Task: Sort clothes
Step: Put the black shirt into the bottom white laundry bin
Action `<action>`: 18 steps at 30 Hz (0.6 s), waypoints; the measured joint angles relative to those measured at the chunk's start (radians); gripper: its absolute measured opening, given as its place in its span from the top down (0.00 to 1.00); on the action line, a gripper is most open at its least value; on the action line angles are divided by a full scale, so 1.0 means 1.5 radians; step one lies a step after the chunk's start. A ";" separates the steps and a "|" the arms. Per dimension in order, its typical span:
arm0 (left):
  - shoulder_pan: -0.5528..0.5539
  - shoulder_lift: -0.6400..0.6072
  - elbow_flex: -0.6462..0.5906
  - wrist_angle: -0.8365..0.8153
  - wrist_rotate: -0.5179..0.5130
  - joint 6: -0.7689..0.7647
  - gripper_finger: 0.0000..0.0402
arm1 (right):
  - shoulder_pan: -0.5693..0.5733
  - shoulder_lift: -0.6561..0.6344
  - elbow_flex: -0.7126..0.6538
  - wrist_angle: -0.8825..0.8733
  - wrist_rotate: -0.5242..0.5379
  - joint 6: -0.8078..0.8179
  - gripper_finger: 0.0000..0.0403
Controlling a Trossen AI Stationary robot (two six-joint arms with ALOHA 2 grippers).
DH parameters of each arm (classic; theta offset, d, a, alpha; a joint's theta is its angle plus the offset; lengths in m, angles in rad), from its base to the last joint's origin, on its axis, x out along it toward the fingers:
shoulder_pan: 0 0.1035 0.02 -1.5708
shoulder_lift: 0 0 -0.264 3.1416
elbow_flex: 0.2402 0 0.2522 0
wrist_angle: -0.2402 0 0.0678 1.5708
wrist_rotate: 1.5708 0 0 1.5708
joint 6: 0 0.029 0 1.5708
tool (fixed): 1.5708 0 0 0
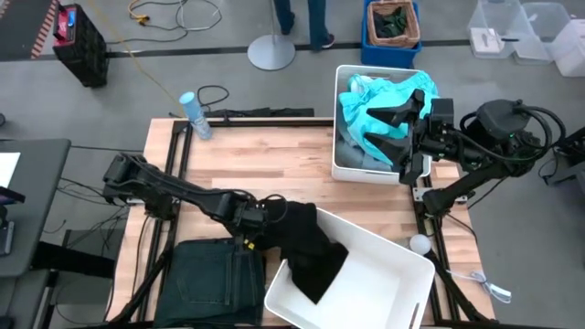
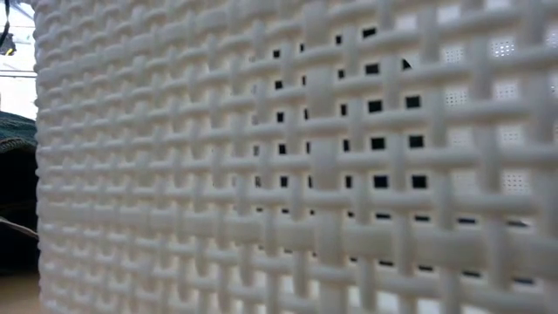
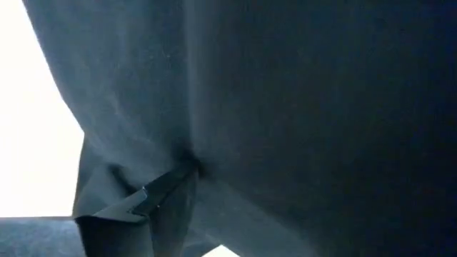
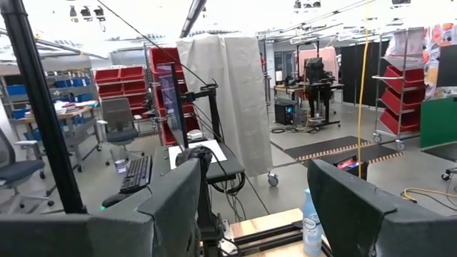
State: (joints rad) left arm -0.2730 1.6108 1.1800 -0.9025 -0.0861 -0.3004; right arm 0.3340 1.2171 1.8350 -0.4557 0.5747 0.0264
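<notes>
**Black top going into the near bin**

The left gripper (image 1: 260,215) is part open on the black top (image 1: 311,242), which hangs over the rim of the near bin (image 1: 393,265) with its lower part already inside. In the left wrist view dark cloth fills nearly everything, bunched into a pinched fold at the fingers. The top looks limp and creased, plain matte black.

The right gripper (image 1: 402,123) hovers over the far bin (image 1: 352,164) on the right of the worktop (image 1: 265,160), its fingers spread wide and holding nothing. Under it the turquoise top (image 1: 370,110) lies crumpled in that bin, with a grey-blue denim piece (image 1: 352,146) showing beneath it.

The jeans (image 1: 210,279) lie flat on the near left of the worktop, dark greenish-black, outside either bin.

I judge the sort more than halfway: 2 garments sit in the far bin, 1 is being delivered, and 1, the jeans, is left. The black top has not yet been let go.
</notes>
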 joint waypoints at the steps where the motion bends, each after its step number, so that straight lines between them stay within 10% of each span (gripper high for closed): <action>1: 0.004 0.000 -0.024 0.025 0.001 -0.001 0.35 | 0.000 0.000 0.000 0.000 0.000 0.000 0.31; 11: 0.026 0.000 -0.157 0.230 0.001 -0.036 0.39 | 0.000 0.000 0.000 0.000 0.000 0.000 0.31; 18: 0.027 0.001 -0.154 0.277 -0.011 -0.040 0.73 | -0.006 0.000 0.000 0.000 0.000 0.000 0.31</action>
State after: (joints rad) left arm -0.2329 1.6115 0.9492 -0.4876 -0.1021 -0.3603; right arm 0.3253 1.2171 1.8351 -0.4561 0.5747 0.0270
